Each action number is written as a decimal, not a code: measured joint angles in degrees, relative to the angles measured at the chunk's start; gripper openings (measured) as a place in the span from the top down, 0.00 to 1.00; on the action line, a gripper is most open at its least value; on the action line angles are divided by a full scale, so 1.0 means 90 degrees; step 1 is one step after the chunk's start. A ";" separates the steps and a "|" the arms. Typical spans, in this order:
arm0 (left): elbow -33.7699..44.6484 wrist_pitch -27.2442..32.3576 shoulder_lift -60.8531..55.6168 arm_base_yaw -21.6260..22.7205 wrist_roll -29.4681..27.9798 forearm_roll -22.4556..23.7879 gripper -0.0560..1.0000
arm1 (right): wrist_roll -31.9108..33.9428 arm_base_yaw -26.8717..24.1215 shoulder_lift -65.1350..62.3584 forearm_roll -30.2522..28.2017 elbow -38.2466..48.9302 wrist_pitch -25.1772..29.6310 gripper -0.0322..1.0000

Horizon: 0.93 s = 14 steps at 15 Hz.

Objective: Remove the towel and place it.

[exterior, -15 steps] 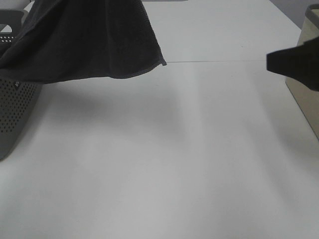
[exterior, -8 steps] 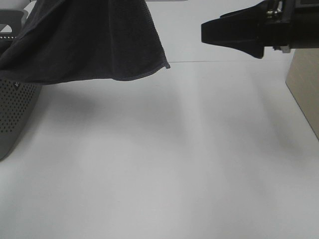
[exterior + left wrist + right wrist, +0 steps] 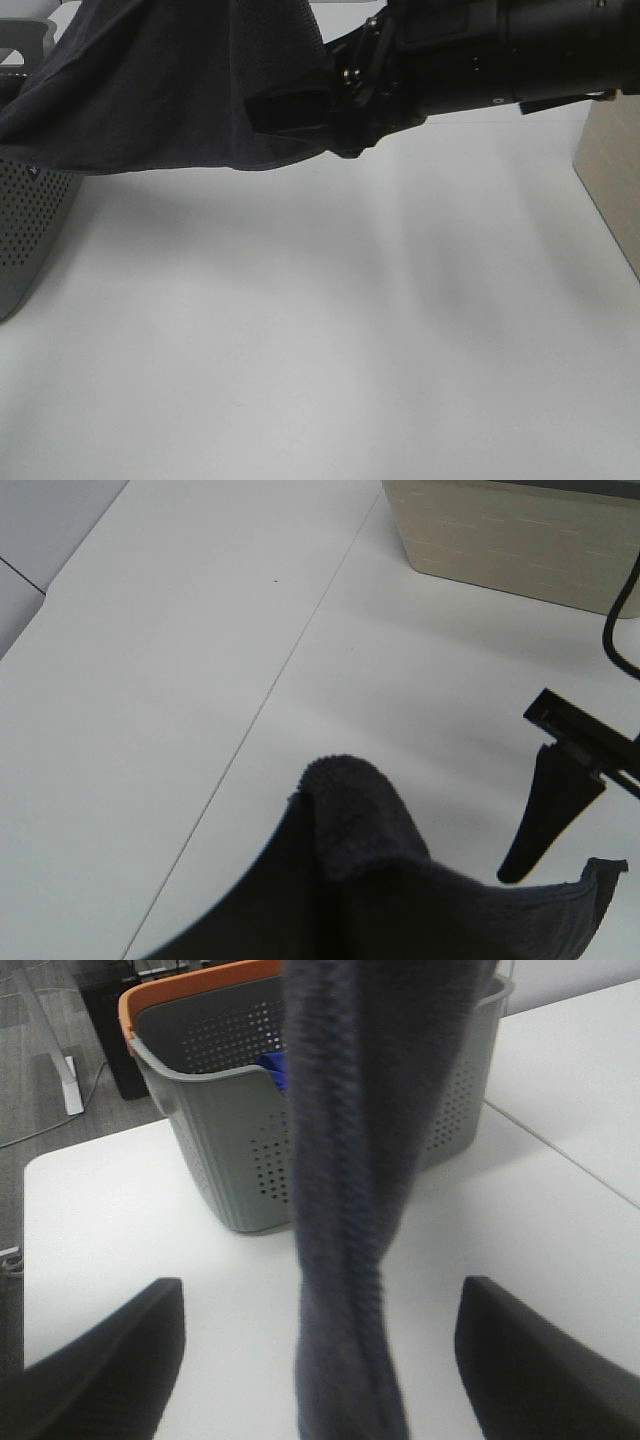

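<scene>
Soft, even indoor light falls on a white table (image 3: pixel 300 380), bright with no glare. Faint, wide shadows lie on it under a hanging towel (image 3: pixel 160 90) and a black arm (image 3: pixel 500 50), both so dark that little detail shows. In the right wrist view the towel sits near the lens and is blurred; the basket (image 3: pixel 200 1160) behind is sharper.

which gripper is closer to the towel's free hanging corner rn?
Right. The right gripper, open, straddles the hanging edge of the towel at that corner. The left gripper, out of frame, holds the towel higher up, away from it.
</scene>
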 joint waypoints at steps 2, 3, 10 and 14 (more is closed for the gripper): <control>0.0000 0.0000 0.0064 0.0000 0.0000 0.0000 0.95 | -0.0032 0.0229 0.0045 0.0006 -0.0064 0.0006 0.30; 0.0000 0.0000 0.0083 0.0000 0.0000 0.0013 0.95 | -0.0038 0.0242 0.0045 0.0006 -0.0064 0.0006 0.32; 0.0000 0.0000 0.0140 0.0000 0.0000 0.0038 0.95 | 0.0516 0.0242 0.0045 -0.0274 -0.0064 -0.0032 0.96; 0.0000 0.0025 0.0140 0.0000 0.0032 0.0057 0.95 | 0.3234 0.0242 0.0045 -0.2960 -0.0662 -0.0083 0.96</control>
